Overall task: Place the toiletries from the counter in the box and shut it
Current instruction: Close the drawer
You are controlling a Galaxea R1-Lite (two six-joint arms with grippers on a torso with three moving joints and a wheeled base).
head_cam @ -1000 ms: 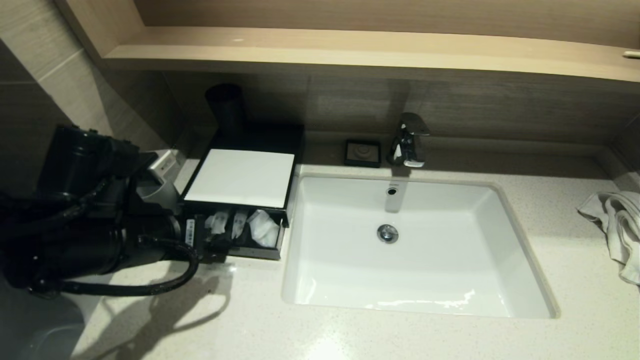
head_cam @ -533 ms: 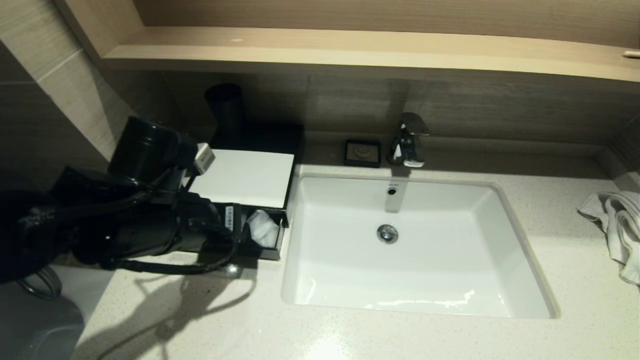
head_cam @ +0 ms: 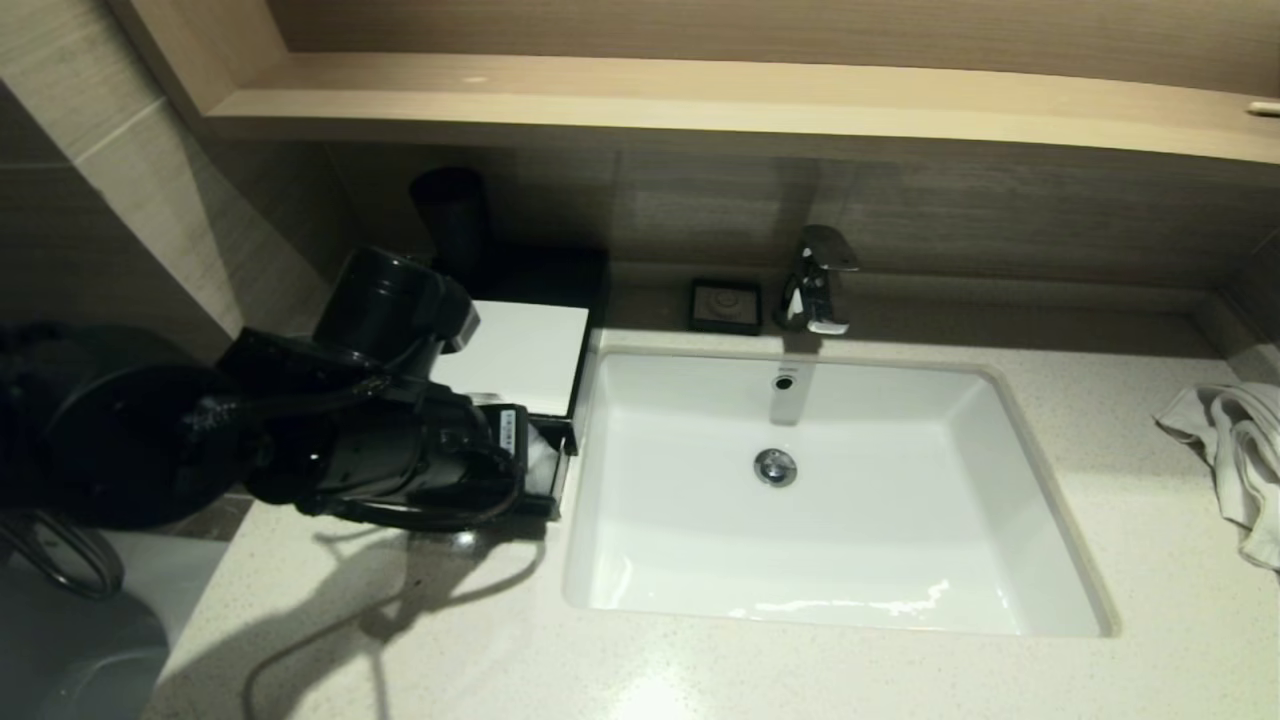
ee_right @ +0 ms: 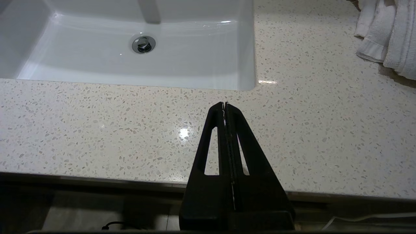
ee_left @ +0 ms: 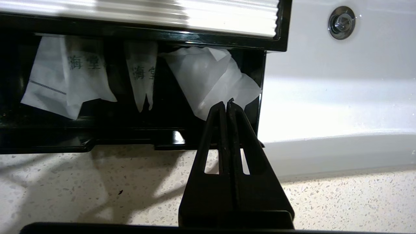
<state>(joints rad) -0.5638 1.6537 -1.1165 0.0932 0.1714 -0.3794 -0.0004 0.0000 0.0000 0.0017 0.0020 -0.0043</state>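
Note:
A black box point(head_cam: 560, 440) with a white top point(head_cam: 520, 350) stands on the counter left of the sink. Its drawer point(ee_left: 130, 143) is pulled out and holds white toiletry packets point(ee_left: 65, 81), a wide one, a narrow one point(ee_left: 141, 74) and a crumpled one point(ee_left: 214, 78). My left gripper point(ee_left: 226, 103) is shut and empty, its tips just in front of the drawer's right end, over the crumpled packet. In the head view my left arm point(head_cam: 400, 440) covers most of the drawer. My right gripper point(ee_right: 225, 104) is shut and empty, well above the counter's front edge.
A white sink point(head_cam: 830, 490) with a chrome tap point(head_cam: 820, 280) fills the middle. A small black soap dish point(head_cam: 726, 305) sits behind it. A black cup point(head_cam: 452, 215) stands behind the box. A white towel point(head_cam: 1235, 450) lies at the right.
My left arm has swung right along the front of the box, from its left corner to the drawer's right end, covering the packets in the head view.

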